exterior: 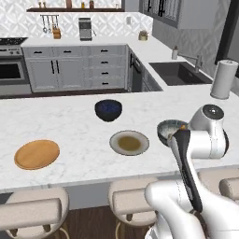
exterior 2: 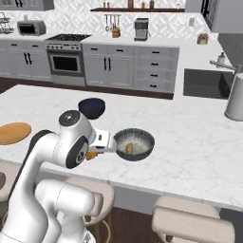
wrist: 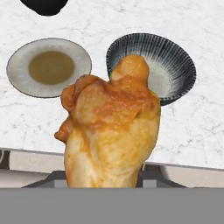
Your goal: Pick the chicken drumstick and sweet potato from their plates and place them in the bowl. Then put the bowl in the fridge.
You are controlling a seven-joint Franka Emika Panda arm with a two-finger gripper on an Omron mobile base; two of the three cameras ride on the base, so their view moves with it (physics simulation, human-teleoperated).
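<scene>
Drumstick (wrist: 111, 127) sits clamped in my gripper (exterior 2: 97, 149), above the counter's (exterior: 84, 121) near edge. Bowl (wrist: 151, 65) at one o'clock in my hand view, grey-rimmed plate (wrist: 49, 66) at eleven.

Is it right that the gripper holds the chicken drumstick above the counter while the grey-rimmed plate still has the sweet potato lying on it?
Not quite. The gripper does hold the chicken drumstick above the counter, but the grey-rimmed plate is bare, as the hand view shows. A tan-orange piece lies in the bowl, seen in the right base view.
</scene>
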